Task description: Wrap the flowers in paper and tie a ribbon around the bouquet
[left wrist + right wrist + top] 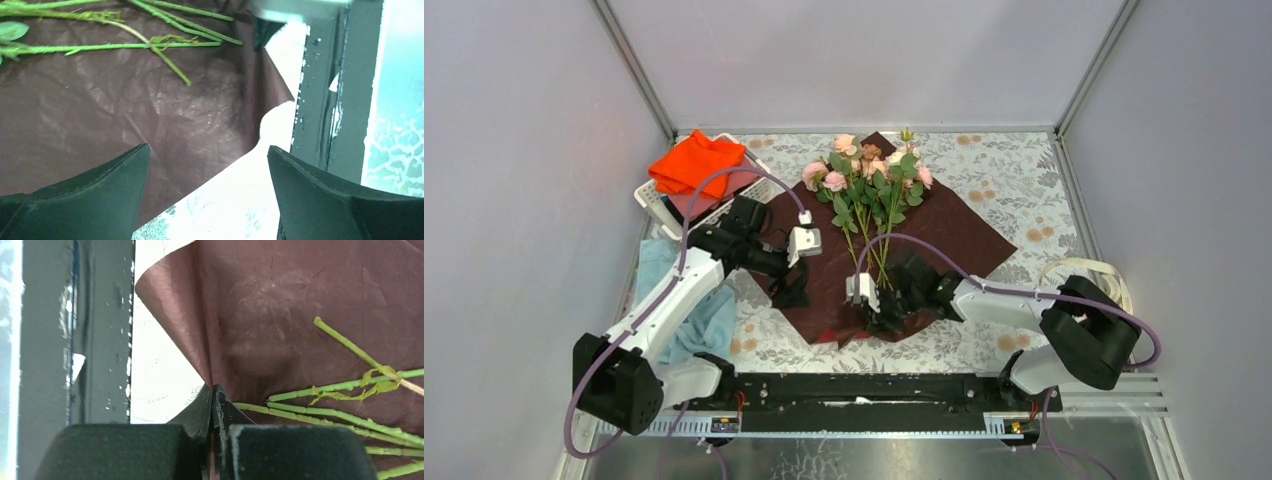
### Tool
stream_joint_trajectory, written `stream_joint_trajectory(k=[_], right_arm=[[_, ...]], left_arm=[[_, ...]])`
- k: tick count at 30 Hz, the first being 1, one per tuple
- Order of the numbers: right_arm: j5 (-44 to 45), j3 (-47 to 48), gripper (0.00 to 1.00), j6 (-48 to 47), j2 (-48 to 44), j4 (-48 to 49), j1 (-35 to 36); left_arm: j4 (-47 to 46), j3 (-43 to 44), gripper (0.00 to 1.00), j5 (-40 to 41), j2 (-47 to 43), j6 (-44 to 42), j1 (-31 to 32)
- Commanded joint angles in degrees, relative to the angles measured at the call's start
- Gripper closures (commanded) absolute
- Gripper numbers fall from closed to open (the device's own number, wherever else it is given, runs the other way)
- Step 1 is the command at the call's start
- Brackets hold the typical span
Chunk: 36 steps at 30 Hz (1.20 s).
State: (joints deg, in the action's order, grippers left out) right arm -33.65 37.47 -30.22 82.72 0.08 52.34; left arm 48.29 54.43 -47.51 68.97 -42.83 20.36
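The flowers (pixel 869 170), pink roses on long green stems (pixel 325 412), lie loose on the dark red paper (pixel 944 235), which is spread flat; no wrapped bouquet shows. My right gripper (pixel 214 390) is shut on the paper's near edge beside the stem ends, and the paper (pixel 280 305) rises in a fold from the pinch. Over the paper's left edge my left gripper (pixel 207 165) stands open; between its fingers are only the paper (pixel 100 115) and the tablecloth. In the top view the left gripper (pixel 792 290) and right gripper (pixel 882 316) flank the stems. The cream ribbon (pixel 1089 270) lies at the right.
A white basket (pixel 656 205) with an orange cloth (pixel 696 162) stands at the back left. A light blue cloth (pixel 699 320) lies under the left arm. The black mounting rail (pixel 864 390) runs along the near edge. Grey walls enclose three sides.
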Motion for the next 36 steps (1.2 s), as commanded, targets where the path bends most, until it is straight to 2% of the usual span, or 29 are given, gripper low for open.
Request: stream_joint_trajectory(k=[1, 4, 7, 10, 14, 15, 16, 20, 22, 23, 24, 27, 29, 31, 33, 36], right_arm=[[-10.7, -1.0, 1.00, 13.6, -1.8, 7.2, -4.1], [-12.5, -1.1, 1.00, 15.6, -2.0, 6.9, -6.0], [-14.3, -0.7, 1.00, 16.9, -1.3, 6.9, -7.0], [-14.6, 0.5, 1.00, 16.0, -1.1, 5.1, -7.7], [-14.9, 0.9, 0.99, 15.3, -1.3, 4.3, -7.9], [-14.7, 1.1, 0.98, 14.8, -1.2, 3.7, -7.9], [-14.4, 1.3, 0.97, 14.5, -1.1, 3.0, -8.0], [-13.8, 2.2, 0.87, 15.1, -1.6, 1.3, -8.5], [-13.6, 2.6, 0.73, 16.6, -2.6, 0.8, -9.1], [-13.2, 2.8, 0.61, 17.6, -3.2, 0.4, -9.6], [-12.7, 3.1, 0.54, 18.8, -3.8, -0.6, -10.1], [-12.6, 4.1, 0.44, 23.8, -6.1, -4.0, -12.4], [-11.9, 4.7, 0.41, 28.4, -7.0, -4.5, -14.3], [-6.9, 5.3, 0.44, 33.8, -6.5, -4.9, -14.7], [-1.4, 6.5, 0.55, 40.2, -4.2, -5.9, -14.7], [1.6, 6.4, 0.69, 45.9, -0.7, -6.8, -14.1]], left_arm=[[2.0, -3.6, 0.04, -2.7, -2.3, -6.5, 4.1], [-10.7, -10.6, 0.01, 4.7, -5.9, 1.4, 11.3], [-18.5, -14.1, 0.01, 10.3, -5.7, 2.9, 17.0], [-20.7, -14.0, 0.01, 9.8, -2.9, 2.5, 18.0], [-27.9, -15.4, 0.03, 13.3, 0.1, 6.1, 19.7], [-30.2, -15.9, 0.07, 13.6, 0.4, 6.9, 20.0], [-31.1, -16.1, 0.16, 13.5, 0.7, 7.6, 20.3], [-31.4, -16.8, 0.74, 10.5, 0.2, 8.3, 21.3], [-31.0, -17.3, 0.96, 8.8, -0.6, 8.1, 21.5], [-30.5, -17.4, 1.00, 8.1, -0.9, 7.9, 21.6], [-29.8, -17.3, 1.00, 7.4, -1.0, 7.7, 21.6], [-28.2, -16.9, 1.00, 6.5, -0.9, 7.4, 21.6], [-27.3, -16.6, 1.00, 6.6, -0.7, 7.3, 21.8], [-25.9, -16.2, 1.00, 7.5, -0.4, 7.1, 22.6], [-24.8, -16.2, 1.00, 9.2, -0.1, 6.9, 24.6], [-24.3, -16.8, 1.00, 13.4, 0.5, 6.7, 28.5]])
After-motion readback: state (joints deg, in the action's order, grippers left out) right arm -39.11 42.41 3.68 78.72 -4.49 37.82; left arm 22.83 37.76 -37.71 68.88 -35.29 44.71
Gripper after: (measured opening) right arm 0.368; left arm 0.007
